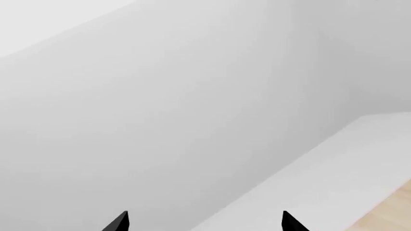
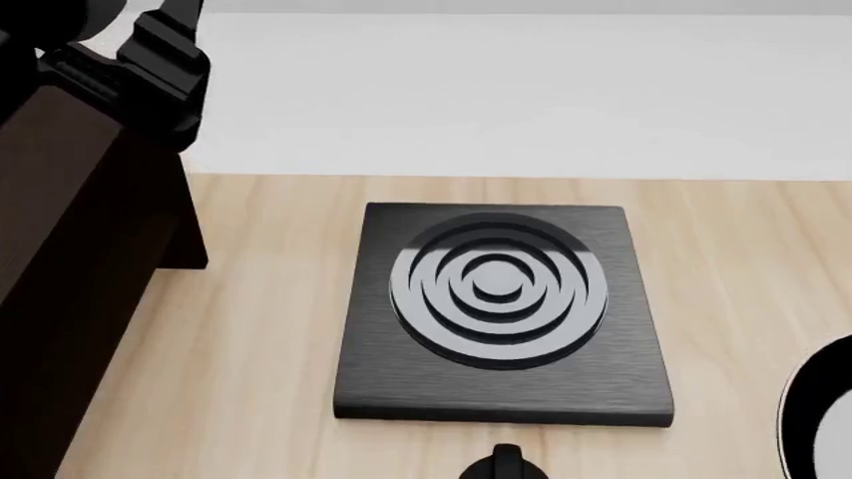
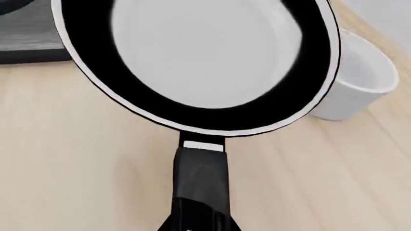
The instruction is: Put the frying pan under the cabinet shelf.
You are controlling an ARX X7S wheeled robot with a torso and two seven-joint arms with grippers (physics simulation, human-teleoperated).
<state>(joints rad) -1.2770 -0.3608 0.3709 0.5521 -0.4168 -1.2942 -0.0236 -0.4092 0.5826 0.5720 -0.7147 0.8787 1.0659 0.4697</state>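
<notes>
The right gripper (image 3: pixel 196 226), seemingly clamping the frying pan (image 3: pixel 199 53) handle, sits lower right; the cabinet shelf (image 2: pixel 80 259) stands far left.

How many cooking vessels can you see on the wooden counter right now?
1: a white pot partly hidden behind the frying pan, which the right pincer holds up by the handle. Others could lie out of view.

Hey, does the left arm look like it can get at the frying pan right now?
Probably not easily: the left hand faces a blank wall up by the cabinet shelf, while the frying pan is held up across the table beyond the square plate.
</notes>
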